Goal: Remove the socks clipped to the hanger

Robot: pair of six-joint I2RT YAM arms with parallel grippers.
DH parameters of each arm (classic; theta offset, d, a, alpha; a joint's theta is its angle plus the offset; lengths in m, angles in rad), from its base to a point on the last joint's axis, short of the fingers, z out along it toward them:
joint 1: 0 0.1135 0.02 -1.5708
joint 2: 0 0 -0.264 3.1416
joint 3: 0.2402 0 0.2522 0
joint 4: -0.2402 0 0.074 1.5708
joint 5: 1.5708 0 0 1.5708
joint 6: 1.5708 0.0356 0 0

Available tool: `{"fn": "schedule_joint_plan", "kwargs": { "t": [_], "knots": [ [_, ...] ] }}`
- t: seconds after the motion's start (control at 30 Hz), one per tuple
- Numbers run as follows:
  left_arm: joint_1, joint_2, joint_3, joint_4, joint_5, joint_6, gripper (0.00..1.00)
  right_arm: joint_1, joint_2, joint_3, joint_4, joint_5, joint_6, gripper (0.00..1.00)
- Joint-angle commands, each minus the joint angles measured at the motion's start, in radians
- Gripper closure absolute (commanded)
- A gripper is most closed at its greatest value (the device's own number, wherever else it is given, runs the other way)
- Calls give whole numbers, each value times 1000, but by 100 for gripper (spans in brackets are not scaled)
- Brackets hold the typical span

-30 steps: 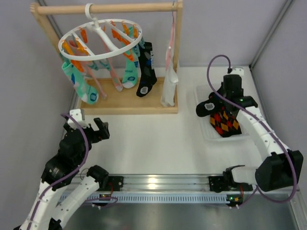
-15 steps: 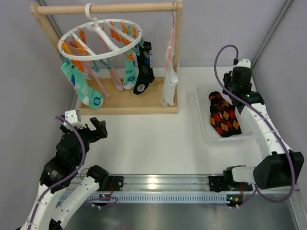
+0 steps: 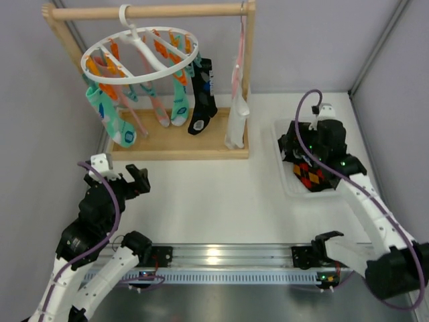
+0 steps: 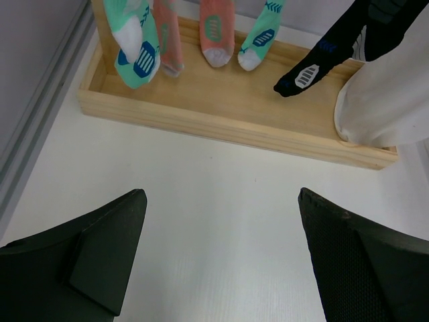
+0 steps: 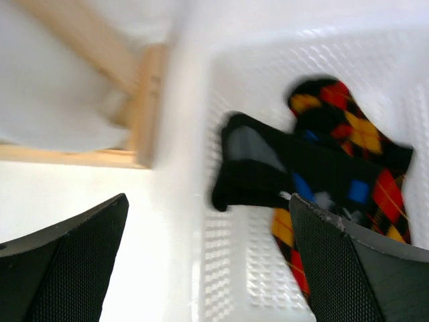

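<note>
my left claw [image 4: 221,198], wide, sits nearer the socks [image 4: 134,47], hanging toes-down straight ahead (right claw [image 5: 208,201] gapes empty over the tray [image 5: 234,282]).

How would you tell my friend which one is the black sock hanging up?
Find the wooden rack at the back of the table; a white round hanger with orange clips hangs from its bar. On the ring's right side, beside the long pale cloth, hangs the black sock. It is the only dark one hanging there; the rest are mint-green or pink.
</note>
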State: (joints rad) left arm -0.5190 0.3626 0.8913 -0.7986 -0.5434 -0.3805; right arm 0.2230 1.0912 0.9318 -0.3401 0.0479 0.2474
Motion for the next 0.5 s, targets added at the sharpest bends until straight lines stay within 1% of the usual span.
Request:
{"fn": "schedule_joint_plan", "kwargs": {
  "t": [0.0,0.07,0.1,0.17,0.2,0.23,0.27,0.3,0.33,0.37,0.4,0.47],
  "knots": [
    [-3,-1,-5,55,-24,-8,2,141,-167,-95,220,-167,9,1],
    [-1,-4,-5,55,-50,-14,2,211,-230,-167,359,-271,21,3],
    [-1,-2,-3,53,-59,-20,2,283,-238,-233,497,-371,42,4],
    [1,-5,-5,52,-79,-23,2,364,-216,-270,616,-408,58,6],
    [1,-7,-3,53,-82,-24,2,457,-194,-275,688,-396,46,7],
    [1,-5,-3,53,-85,-24,2,501,-165,-265,703,-379,26,8],
    [-1,-4,-5,52,-84,-24,2,551,-99,-223,711,-350,-2,8],
    [0,-2,-5,53,-81,-23,2,640,-64,-196,713,-244,-64,9],
    [1,-1,-6,53,-79,-23,2,677,-25,-167,710,-179,-91,9],
    [1,1,-8,53,-70,-21,2,711,49,-136,711,-124,-114,9],
    [1,2,-8,52,-66,-20,2,743,85,-78,716,-23,-126,10],
    [2,4,-9,53,-59,-18,2,748,184,-22,800,64,-114,11]
  ]
}}
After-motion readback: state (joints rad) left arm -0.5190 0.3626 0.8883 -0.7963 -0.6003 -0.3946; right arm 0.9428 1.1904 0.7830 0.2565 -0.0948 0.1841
